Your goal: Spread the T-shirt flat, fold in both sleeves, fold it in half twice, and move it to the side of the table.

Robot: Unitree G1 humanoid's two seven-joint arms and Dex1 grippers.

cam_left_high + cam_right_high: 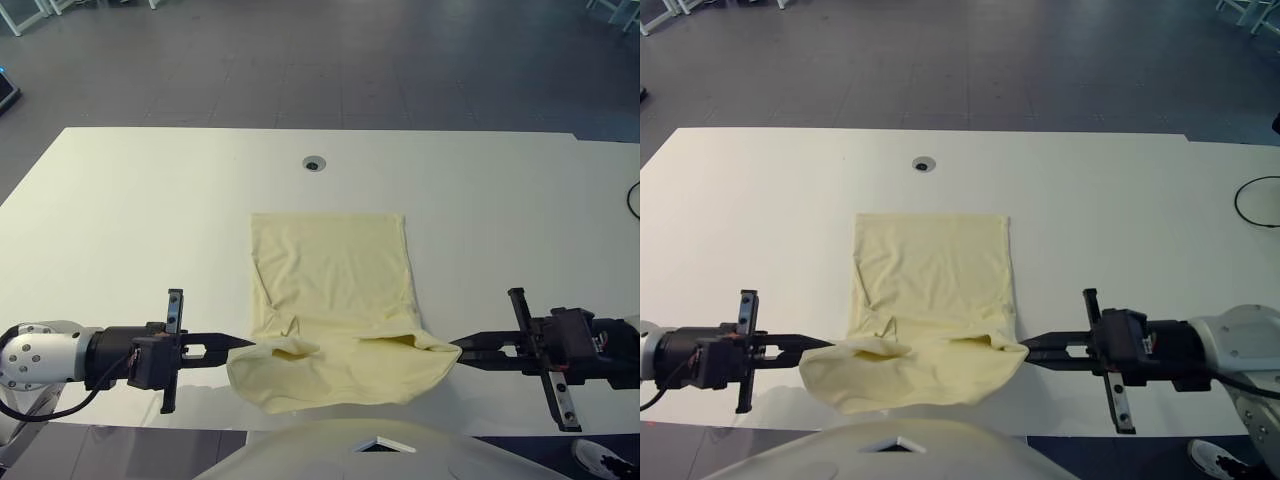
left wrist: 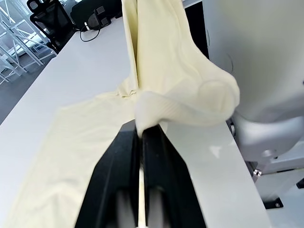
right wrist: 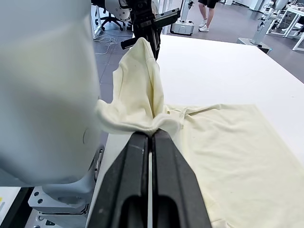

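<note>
A pale yellow T-shirt (image 1: 335, 290) lies on the white table (image 1: 130, 220), its far part flat and its near edge lifted and sagging between the two grippers. My left gripper (image 1: 248, 344) is shut on the shirt's near left corner, seen close up in the left wrist view as black fingers (image 2: 142, 142) pinching the cloth (image 2: 180, 95). My right gripper (image 1: 456, 348) is shut on the near right corner; in the right wrist view its fingers (image 3: 151, 137) clamp the fabric (image 3: 137, 95), and the left gripper (image 3: 142, 21) shows beyond.
A small round hole (image 1: 314, 163) sits in the table beyond the shirt. A black cable (image 1: 1258, 200) loops at the table's right edge. Bare tabletop stretches to the left and right of the shirt. The table's near edge runs just below the grippers.
</note>
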